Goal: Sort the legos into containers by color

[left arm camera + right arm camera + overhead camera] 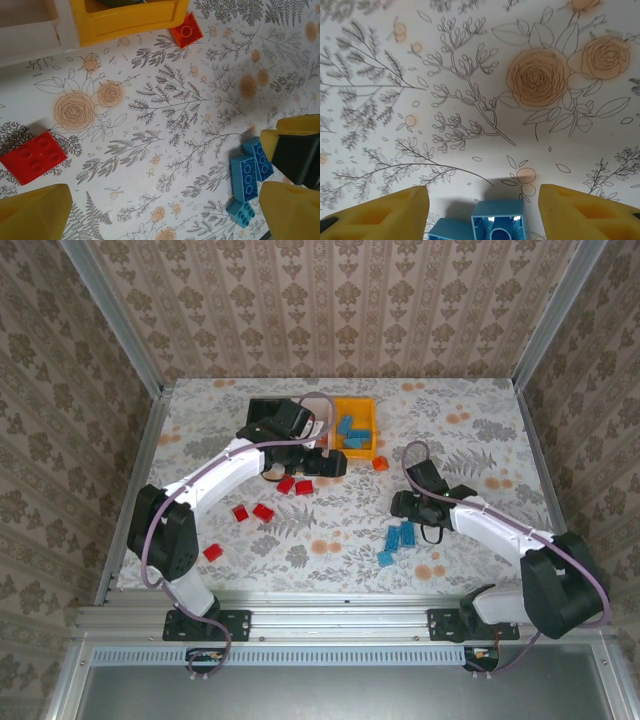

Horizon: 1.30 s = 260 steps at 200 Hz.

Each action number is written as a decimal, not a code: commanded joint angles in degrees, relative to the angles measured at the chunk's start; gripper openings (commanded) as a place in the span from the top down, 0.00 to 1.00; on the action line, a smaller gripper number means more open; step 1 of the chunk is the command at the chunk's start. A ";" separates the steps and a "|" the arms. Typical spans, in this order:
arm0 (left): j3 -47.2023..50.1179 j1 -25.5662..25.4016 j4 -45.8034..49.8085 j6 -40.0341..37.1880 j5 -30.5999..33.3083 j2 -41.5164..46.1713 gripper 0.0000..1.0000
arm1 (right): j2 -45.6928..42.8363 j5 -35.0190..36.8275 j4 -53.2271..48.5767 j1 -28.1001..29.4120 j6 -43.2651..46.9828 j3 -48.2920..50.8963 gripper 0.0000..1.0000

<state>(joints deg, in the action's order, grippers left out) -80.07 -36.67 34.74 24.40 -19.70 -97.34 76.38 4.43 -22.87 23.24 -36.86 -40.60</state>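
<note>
At the table's [200,440] left, red legos [263,511] lie loose. The left end effector [325,462] hangs wide and empty beside the orange-yellow bin [356,451], which holds blue bricks. Rightward, the right end effector [482,196] gapes over a blue lego [497,222]. Best to centre on it and drop straight, sparing the neighbour [445,231] just beside.

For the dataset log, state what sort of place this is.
Likely a lab robot test cell: an aluminium frame boxes in the table, patterned wall panels stand on three sides, and the left arm and right arm are bolted to a rail at its near edge.
</note>
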 commanded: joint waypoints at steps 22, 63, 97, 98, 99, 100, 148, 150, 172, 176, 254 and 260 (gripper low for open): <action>-1.79 0.35 1.95 -0.94 -0.25 1.62 0.02 | 6.47 -0.03 -2.74 -0.22 3.02 -0.96 0.40; -1.77 0.36 2.06 -1.10 0.18 1.72 0.02 | 6.89 2.26 -5.81 -0.39 0.72 -0.29 0.42; -1.86 0.31 1.92 -0.95 -0.25 1.36 0.02 | 3.78 3.40 -9.38 -1.33 -0.66 1.54 0.46; -1.85 0.34 1.91 -0.99 -0.25 1.41 0.02 | 3.78 3.40 -9.43 -1.39 -0.66 1.60 0.46; -1.85 0.35 1.91 -0.96 -0.25 1.39 0.02 | 3.78 3.40 -9.45 -1.46 -0.67 1.63 0.46; -1.80 0.32 1.91 -0.99 -0.25 1.33 0.02 | 3.78 3.40 -9.50 -1.50 -0.67 1.69 0.46; -1.84 0.32 1.80 -0.84 -0.67 1.17 0.02 | -1.17 -3.01 -8.07 -1.87 -4.43 5.63 0.50; -1.84 0.36 1.75 -0.85 -0.68 1.14 0.02 | -1.22 -2.99 -8.11 -1.66 -4.66 5.71 0.49; -1.88 0.37 1.92 -0.94 -0.45 0.96 0.02 | -0.73 -2.41 -8.11 -0.20 -5.65 5.37 0.49; -1.89 0.37 1.95 -0.94 -0.44 1.08 0.02 | -0.54 -2.34 -8.09 -0.18 -5.76 5.20 0.48; -1.93 0.28 2.08 -1.16 0.10 2.57 0.01 | 2.81 -6.19 -4.37 -0.13 -8.44 4.56 0.58; -1.93 0.28 2.09 -1.27 0.19 2.67 0.01 | 2.88 -6.19 -4.20 -0.21 -8.49 4.43 0.60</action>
<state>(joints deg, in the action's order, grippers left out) -80.12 -36.67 34.76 24.40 -19.70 -97.21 77.41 2.66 -30.26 22.76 -43.33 -35.75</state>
